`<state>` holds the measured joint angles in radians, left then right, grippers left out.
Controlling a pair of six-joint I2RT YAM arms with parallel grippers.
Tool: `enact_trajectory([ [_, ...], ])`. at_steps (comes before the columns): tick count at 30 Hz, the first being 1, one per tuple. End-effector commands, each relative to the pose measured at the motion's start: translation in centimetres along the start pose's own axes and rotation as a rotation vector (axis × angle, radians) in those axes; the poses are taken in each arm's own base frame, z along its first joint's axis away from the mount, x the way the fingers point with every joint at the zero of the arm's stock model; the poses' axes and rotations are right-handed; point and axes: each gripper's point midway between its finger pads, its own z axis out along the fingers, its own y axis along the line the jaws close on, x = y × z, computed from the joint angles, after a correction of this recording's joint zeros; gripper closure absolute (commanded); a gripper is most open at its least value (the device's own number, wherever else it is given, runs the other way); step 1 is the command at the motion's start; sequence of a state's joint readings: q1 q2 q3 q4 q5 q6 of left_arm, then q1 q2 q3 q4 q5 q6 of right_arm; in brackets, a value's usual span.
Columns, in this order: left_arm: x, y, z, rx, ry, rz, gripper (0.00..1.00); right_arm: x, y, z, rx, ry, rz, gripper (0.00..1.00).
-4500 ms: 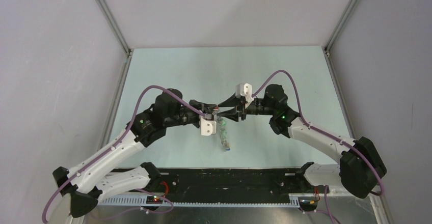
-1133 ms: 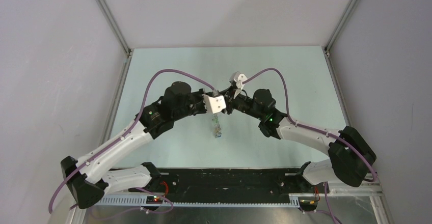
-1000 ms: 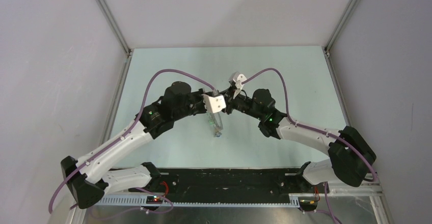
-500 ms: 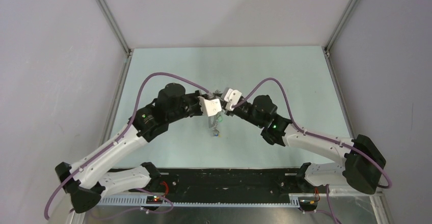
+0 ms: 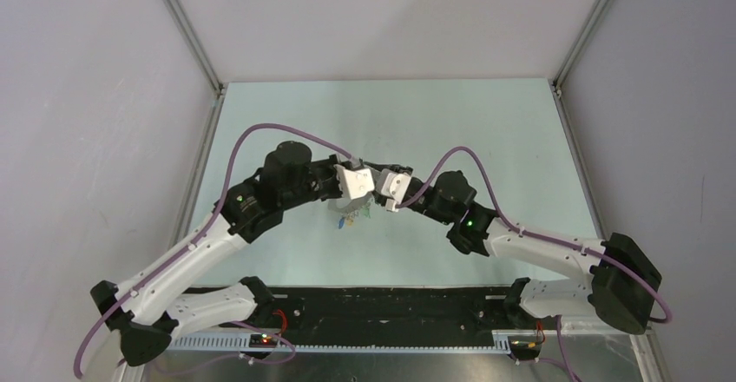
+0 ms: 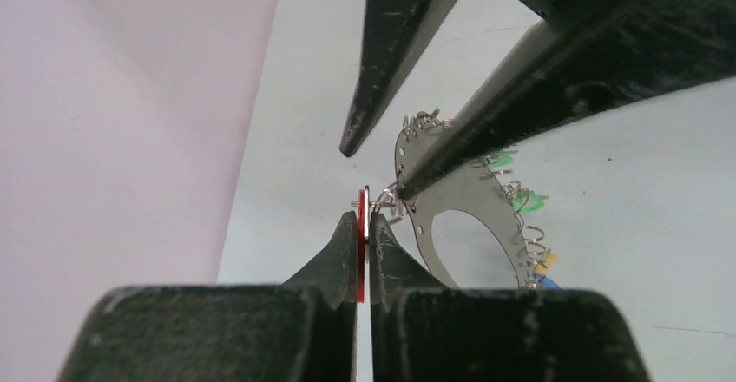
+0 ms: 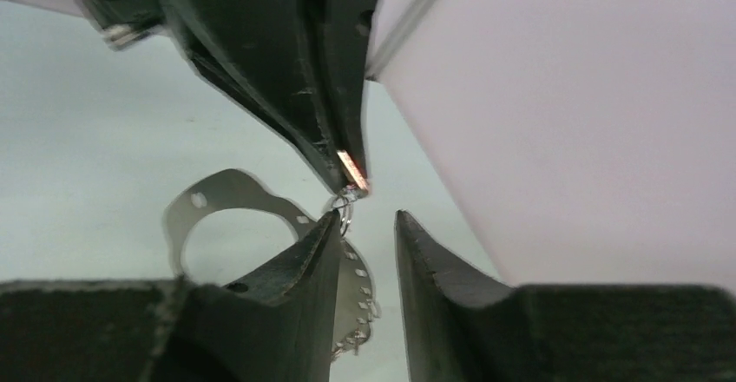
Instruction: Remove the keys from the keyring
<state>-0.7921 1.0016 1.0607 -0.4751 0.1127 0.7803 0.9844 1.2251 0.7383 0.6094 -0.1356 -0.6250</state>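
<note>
One flat red key pinched in left hand; right hand narrowly parted beside perforated grey keyring.

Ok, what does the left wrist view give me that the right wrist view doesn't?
Left wrist only: green key heads, a yellow key head and a blue key head strung along the keyring. Right wrist only: a pale rail on the wall. Both: the left gripper shut on the red key head, with the right gripper open beside it.
</note>
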Motion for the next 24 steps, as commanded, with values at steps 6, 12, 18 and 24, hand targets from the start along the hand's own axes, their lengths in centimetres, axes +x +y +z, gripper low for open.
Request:
enact_trajectory([
  [6,-2.8,3.2,0.2,-0.110,-0.090,-0.018,1.00,-1.0,2.2,-2.4,-0.246,-0.138,0.234,0.58],
  [12,-3.0,2.5,0.0,-0.081,-0.117,0.035,1.00,-1.0,-0.4,-4.0,-0.256,-0.171,0.357,0.60],
  [18,-3.5,1.4,-0.1,-0.036,-0.163,0.100,1.00,-0.9,-1.8,-4.4,-0.259,-0.198,0.405,0.59],
  [24,-4.2,-0.5,-0.3,0.039,-0.241,0.186,1.00,-0.7,-3.1,-3.6,-0.269,-0.196,0.433,0.60],
])
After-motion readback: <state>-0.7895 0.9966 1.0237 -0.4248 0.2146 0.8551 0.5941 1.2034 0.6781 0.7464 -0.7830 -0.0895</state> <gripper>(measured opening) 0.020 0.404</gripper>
